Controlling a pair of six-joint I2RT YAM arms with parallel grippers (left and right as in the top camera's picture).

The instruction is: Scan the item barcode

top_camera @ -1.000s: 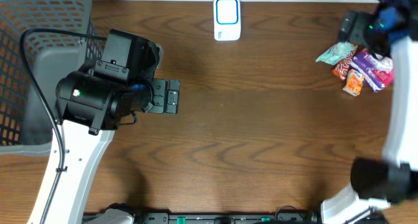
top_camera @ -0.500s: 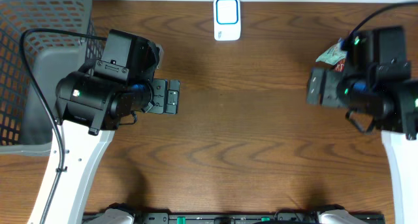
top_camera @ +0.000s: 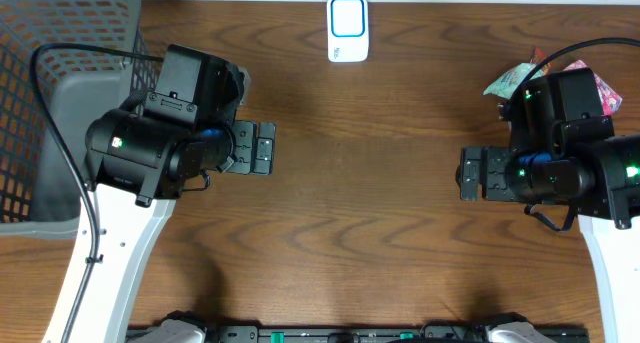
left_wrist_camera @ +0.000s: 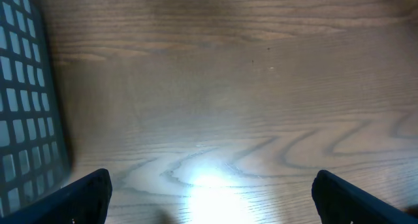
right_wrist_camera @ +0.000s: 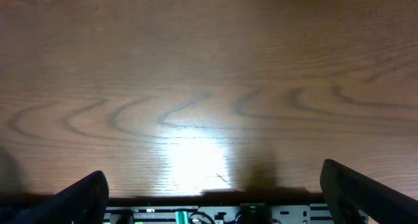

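Snack packets (top_camera: 508, 81), the task's goods, lie in a small heap at the far right of the table (top_camera: 380, 223). They are half hidden under the right arm (top_camera: 570, 153), and only a teal wrapper, a bit of orange-red wrapper and a scrap of pink show past it. We cannot tell any packet's long axis, nor where a barcode sits.

The right claw (top_camera: 468, 173) hangs with its jaws spread wide and nothing between them. It points toward the table's middle, so the heap lies behind it, toward the far edge. We judge that the coming move turns on this: the right arm is much the nearer, but it would have to swing round before reaching in.

The left claw (top_camera: 264, 148) is likewise spread wide and empty, well apart from the heap and near the grey mesh basket (top_camera: 60, 73). A small white scanner (top_camera: 347, 28) with a blue-framed face, as we take it to be, stands at the far edge between the arms.

Only the overhead view shows the packets and the scanner. Both wrist views give bare wood grain, lamp glare and their own fingertips, and the left one also catches basket mesh at its side.
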